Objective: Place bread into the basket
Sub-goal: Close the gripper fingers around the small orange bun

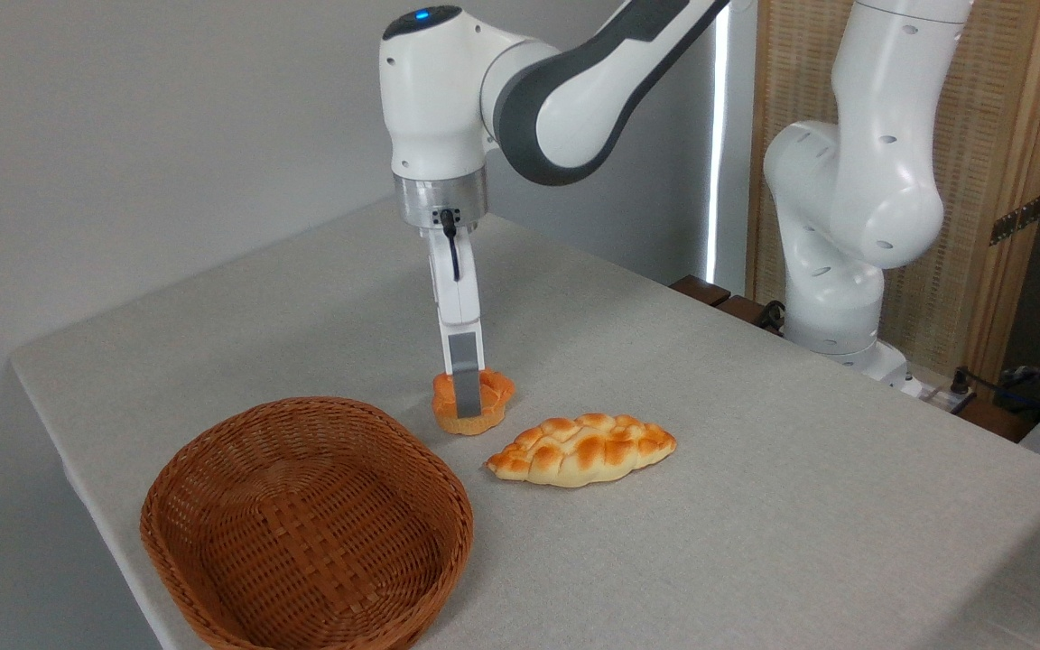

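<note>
- The table fills most of my view: a pale grey cloth-like top, its near-left corner running off the bottom edge of the picture.
- My arm comes in from its white base at the right rear, crosses the top of the view and turns straight down over the middle of the table.
- Behind the base I see a wood-framed screen with woven panels, and a plain grey wall at the left.
- The basket, brown woven wicker, sits at the front left of the table with nothing in it that I can see.
- The braided loaf, long and golden, lies flat on the cloth to the right of the basket and apart from it.
- The bread, a small orange bun, rests on the table just behind the basket's far rim and just left-rear of the loaf, touching neither as far as I can make out.
- The gripper points straight down onto the bun. I see it edge-on: one grey finger pad lies across the bun's near face, and the other finger is hidden behind it.
- From this angle I cannot tell how wide the fingers stand or whether they press on the bun; the bun's base looks to be on the cloth.
</note>
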Action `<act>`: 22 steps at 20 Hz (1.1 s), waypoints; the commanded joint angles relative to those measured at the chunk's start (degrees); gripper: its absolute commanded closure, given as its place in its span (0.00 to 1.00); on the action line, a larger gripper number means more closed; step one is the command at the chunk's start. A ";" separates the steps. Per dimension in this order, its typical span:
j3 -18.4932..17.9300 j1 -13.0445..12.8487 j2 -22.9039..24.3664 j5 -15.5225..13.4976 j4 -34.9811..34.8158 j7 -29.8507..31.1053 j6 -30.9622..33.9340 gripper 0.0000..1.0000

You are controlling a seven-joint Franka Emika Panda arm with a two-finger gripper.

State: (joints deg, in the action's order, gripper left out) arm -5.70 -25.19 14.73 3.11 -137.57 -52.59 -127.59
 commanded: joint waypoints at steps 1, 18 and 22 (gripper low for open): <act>-1.07 -1.79 -0.31 1.19 -1.47 -0.49 -2.58 0.06; -1.07 -1.79 -0.14 1.19 -1.38 -1.02 -2.58 0.56; -1.15 -1.79 0.04 1.11 -1.30 -0.93 -2.49 0.56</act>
State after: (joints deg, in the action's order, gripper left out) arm -5.70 -26.10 14.13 3.11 -138.53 -52.93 -128.95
